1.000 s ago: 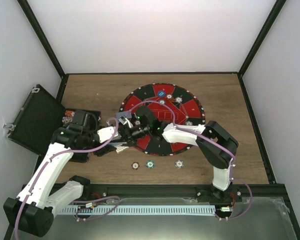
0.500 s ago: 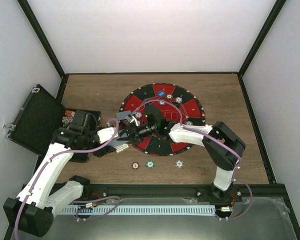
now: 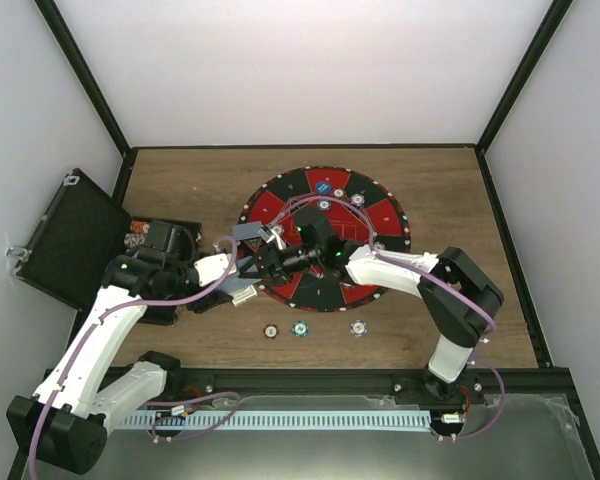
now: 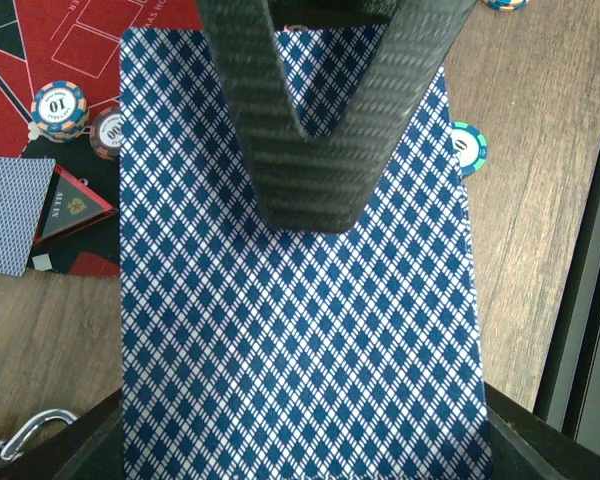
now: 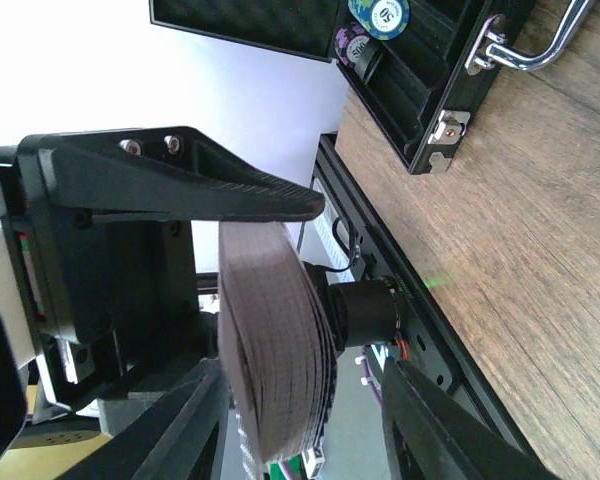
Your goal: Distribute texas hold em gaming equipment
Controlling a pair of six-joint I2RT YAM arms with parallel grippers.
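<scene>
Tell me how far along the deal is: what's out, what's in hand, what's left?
Done: chips and a blue disc sit on the mat, one card lies face down there, three chips lie on the table in front. In hand: the left end effector grips the deck; the right end effector is at its edge, jaws apart. Left: a thick deck to deal, and more chips in the case.
</scene>
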